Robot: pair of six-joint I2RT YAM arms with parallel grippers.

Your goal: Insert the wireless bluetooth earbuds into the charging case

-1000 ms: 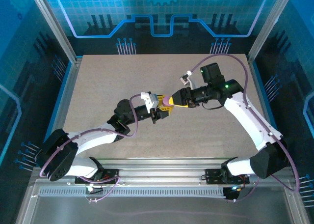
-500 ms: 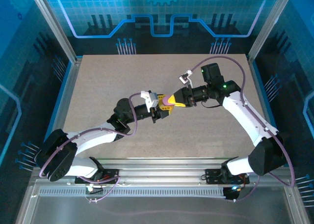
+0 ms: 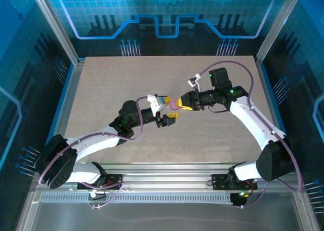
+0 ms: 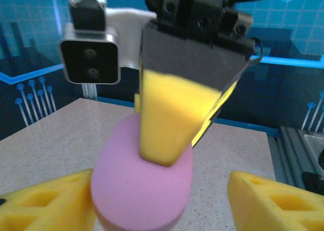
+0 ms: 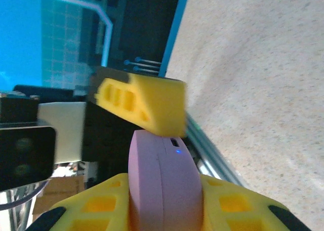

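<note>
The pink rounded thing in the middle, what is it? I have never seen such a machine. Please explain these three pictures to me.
These are two robot arms bolted at the near edge of a table. One picture looks down from above; the other two come from a small camera on each wrist. The pink thing is a closed charging case for earbuds. The right hand pinches it between its yellow padded fingers. The left hand stands open around it, its fingers apart on either side.
</note>
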